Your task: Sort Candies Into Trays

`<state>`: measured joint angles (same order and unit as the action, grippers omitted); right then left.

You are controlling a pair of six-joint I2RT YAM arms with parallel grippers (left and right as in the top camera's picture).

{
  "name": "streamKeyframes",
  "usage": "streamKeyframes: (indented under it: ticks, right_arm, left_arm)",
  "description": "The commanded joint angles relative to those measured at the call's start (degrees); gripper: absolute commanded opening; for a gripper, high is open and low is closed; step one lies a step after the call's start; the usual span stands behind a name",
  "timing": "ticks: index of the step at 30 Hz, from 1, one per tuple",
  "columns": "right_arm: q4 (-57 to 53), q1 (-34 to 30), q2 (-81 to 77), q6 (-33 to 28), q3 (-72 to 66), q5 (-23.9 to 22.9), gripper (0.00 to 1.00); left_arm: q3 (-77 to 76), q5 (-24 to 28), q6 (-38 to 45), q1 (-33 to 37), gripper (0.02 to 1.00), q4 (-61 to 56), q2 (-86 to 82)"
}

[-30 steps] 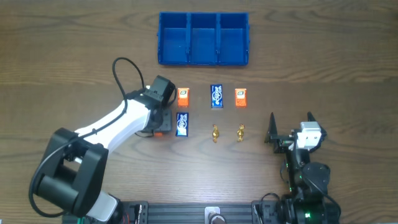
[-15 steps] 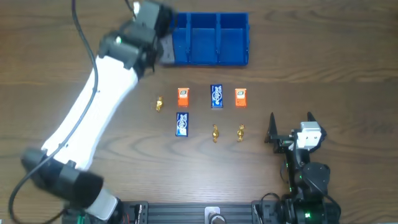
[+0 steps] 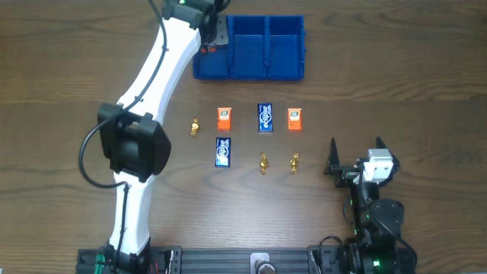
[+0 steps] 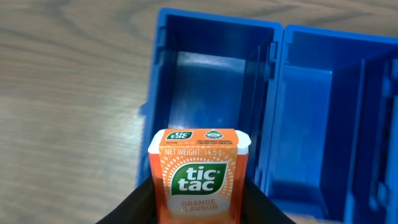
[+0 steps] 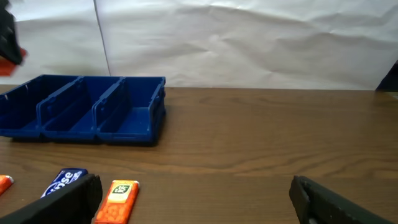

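The left tool (image 4: 200,200) grips an orange candy box (image 4: 200,174) over the leftmost compartment (image 4: 205,81) of the blue tray (image 3: 249,73); all three compartments look empty. Seven candies (image 3: 265,118) lie unsorted on the worktop (image 3: 396,91), so sorting has barely begun. The right tool (image 5: 196,202) rests released.

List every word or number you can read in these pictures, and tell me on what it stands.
"tic tac": logo, large and small, on the held box in the left end effector.
"NET WEIGHT: 14.5 g": same box, above the large logo.
"ORANGE FLAVOUR": same box, below the large logo.
Round seal near its top: too small to read.
Blue packs and orange boxes on the table: print too small to read.
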<state>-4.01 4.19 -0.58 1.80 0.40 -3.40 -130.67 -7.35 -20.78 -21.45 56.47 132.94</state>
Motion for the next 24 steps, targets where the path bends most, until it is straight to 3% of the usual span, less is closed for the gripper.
streamKeyframes:
  ticks: [1, 4, 6, 7, 9, 11, 19, 24]
  right_arm:
    - [-0.4, -0.3, 0.4, -1.0, 0.0, 0.1, 0.998]
    - [-0.4, -0.3, 0.4, -1.0, 0.0, 0.1, 0.998]
    - [-0.4, -0.3, 0.4, -1.0, 0.0, 0.1, 0.998]
    - [-0.4, -0.3, 0.4, -1.0, 0.0, 0.1, 0.998]
    - [-0.4, -0.3, 0.4, -1.0, 0.0, 0.1, 0.998]
    - [-0.4, -0.3, 0.4, -1.0, 0.0, 0.1, 0.998]
    - [-0.4, -0.3, 0.4, -1.0, 0.0, 0.1, 0.998]
    - [-0.4, -0.3, 0.4, -1.0, 0.0, 0.1, 0.998]
  left_arm:
    - [-1.9, 1.5, 1.6, 1.6, 0.261, -2.1, 2.7]
    - [-1.9, 1.5, 2.1, 2.0, 0.266, -2.5, 3.3]
    - [-1.9, 1.6, 3.0, 1.9, 0.327, -2.9, 3.4]
    - [-1.9, 1.6, 3.0, 1.9, 0.408, -2.9, 3.4]
    - [-1.9, 1.7, 3.0, 1.9, 0.682, -3.0, 3.4]
    - [-1.9, 2.1, 3.0, 1.9, 0.814, -2.9, 3.3]
    - [0.3, 1.7, 2.1, -3.4, 0.895, 2.4, -6.0]
    - [20.7, -1.0, -4.3, -10.1, 0.904, -2.5, -20.1]
